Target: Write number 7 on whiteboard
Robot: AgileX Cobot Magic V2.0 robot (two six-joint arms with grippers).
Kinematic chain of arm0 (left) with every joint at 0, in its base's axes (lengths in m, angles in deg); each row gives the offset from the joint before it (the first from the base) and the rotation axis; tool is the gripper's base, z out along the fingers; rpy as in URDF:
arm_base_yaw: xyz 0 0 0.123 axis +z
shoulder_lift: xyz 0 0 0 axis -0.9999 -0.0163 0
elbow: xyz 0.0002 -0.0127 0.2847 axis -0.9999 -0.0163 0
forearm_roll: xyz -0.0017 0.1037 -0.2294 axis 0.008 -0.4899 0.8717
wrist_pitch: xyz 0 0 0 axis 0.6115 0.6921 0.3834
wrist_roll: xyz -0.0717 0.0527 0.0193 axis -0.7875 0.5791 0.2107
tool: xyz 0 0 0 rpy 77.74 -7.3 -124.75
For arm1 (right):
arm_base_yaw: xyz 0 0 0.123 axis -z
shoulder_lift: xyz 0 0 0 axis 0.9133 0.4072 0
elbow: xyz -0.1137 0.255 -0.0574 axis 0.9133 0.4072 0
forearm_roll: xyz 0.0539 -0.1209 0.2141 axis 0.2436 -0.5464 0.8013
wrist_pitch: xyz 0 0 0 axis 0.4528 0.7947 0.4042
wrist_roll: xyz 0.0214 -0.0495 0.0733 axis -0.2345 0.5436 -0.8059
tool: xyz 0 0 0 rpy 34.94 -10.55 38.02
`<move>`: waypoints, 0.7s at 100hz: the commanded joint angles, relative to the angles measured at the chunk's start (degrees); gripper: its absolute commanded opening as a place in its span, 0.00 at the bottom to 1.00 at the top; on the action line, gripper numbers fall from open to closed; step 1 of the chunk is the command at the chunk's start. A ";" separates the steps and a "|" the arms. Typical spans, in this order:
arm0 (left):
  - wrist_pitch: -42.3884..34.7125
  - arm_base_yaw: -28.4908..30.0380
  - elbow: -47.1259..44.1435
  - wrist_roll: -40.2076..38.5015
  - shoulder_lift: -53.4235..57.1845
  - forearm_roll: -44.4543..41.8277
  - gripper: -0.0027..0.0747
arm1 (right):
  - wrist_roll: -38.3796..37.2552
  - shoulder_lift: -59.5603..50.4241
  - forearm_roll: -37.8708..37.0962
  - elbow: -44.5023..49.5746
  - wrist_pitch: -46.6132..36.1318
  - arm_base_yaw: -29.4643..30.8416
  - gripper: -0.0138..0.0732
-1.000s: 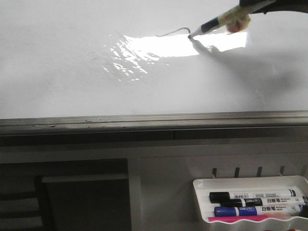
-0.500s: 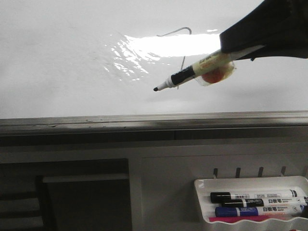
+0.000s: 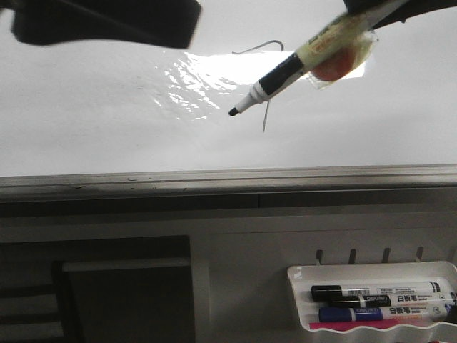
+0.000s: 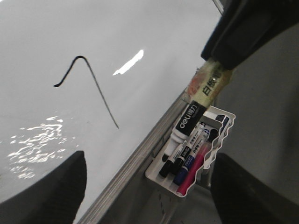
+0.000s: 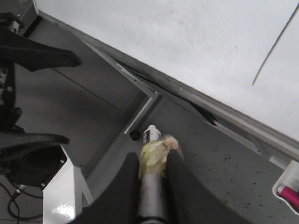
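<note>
- Glossy white, the whiteboard (image 3: 107,107) carries a finished-looking number 7 (image 3: 267,107): a short wavy top stroke and a long, near-vertical stem running down towards the grey lower frame (image 3: 214,179)
- The right gripper (image 5: 152,165) is clamped on the taped barrel of a marker (image 3: 285,75), its fingers closed tight around it in the right wrist view
- In the front view the marker slants down and leftward from the upper right, its black tip just left of the stem's lower half; the tip is clear of the board
- The marker's long axis lies across the stem rather than along it, and the right arm is the one holding the marker
- The left gripper (image 4: 149,186) stands open and empty, its two dark fingers wide apart in its wrist view, with the left arm a dark shape at the top left of the front view, well apart from the stem
- A small white tray (image 3: 300,275) of spare markers (image 3: 378,293) hangs below the frame on the right
- Judged from the strokes, the writing looks complete, and the marker is already off the board, with the left gripper coming across towards it
</note>
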 commanded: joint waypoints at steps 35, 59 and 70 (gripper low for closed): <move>-6.17 -6.88 8.53 4.45 -12.15 -2.42 0.70 | -1.09 -1.26 1.99 -2.21 0.38 -4.33 0.10; -8.39 -6.78 9.16 4.45 -14.10 -3.25 0.61 | -1.09 -1.26 1.99 -2.21 -0.70 -4.33 0.10; -8.50 -6.78 9.16 4.45 -14.10 -4.42 0.44 | -1.09 -1.26 1.99 -2.21 -0.87 -4.33 0.10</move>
